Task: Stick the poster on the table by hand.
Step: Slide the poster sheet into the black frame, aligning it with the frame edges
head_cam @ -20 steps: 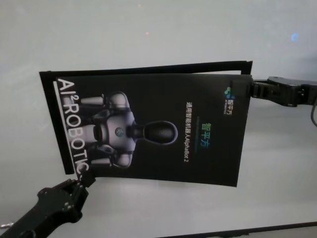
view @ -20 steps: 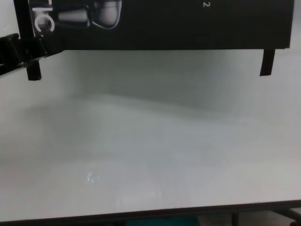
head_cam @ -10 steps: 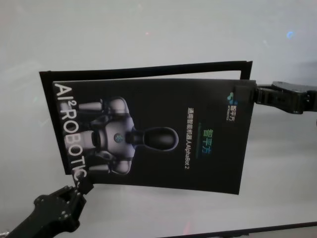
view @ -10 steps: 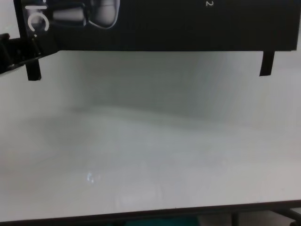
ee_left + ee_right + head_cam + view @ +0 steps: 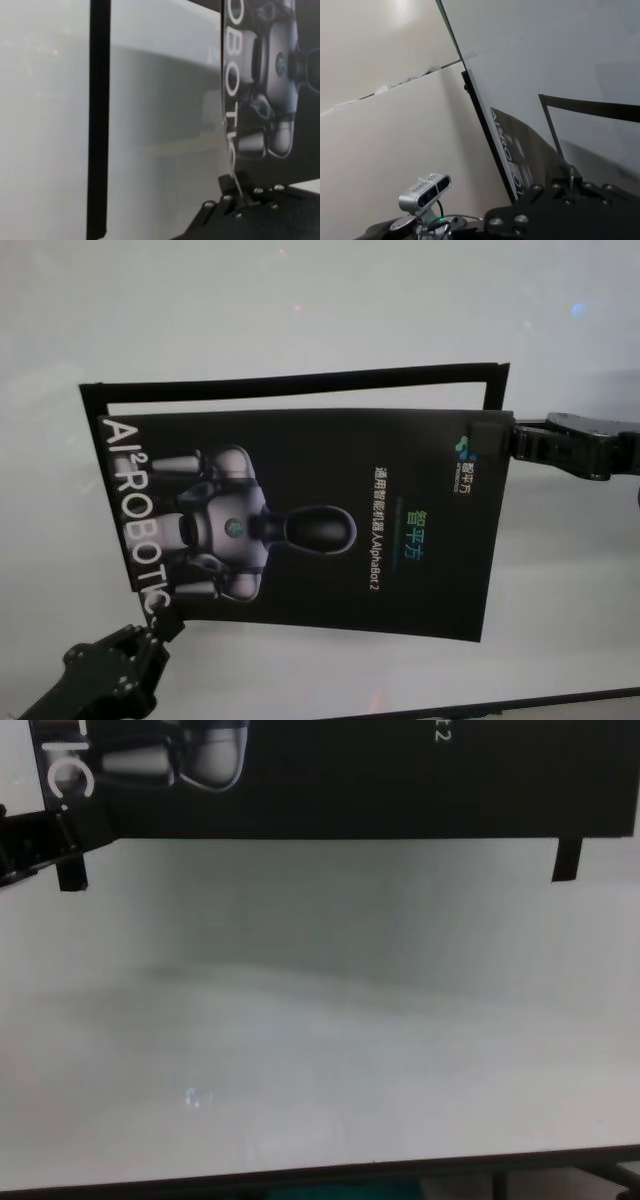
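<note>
**Q:** State the pose of each gripper.

**A:** The left gripper (image 5: 168, 618) reaches up from the near-left and pinches the poster (image 5: 300, 510) at its near-left corner, fingers pressed together on the sheet's edge. The right gripper (image 5: 505, 442) extends in from the right, level, and clamps the far-right corner. The poster hangs between them above the table (image 5: 300, 300), inside a thin black outline (image 5: 300, 383) on the tabletop.

**Q:** What differs from one second ago?

**A:** The left gripper has drawn back toward the near edge. The right gripper has dropped slightly. The sheet now lies flatter and more stretched.

**Q:** What lettering is legible?

**A:** "AI² ROBOTIC" in white along the left edge; "AlphaBot 2" within a line of Chinese characters beside the robot picture.
</note>
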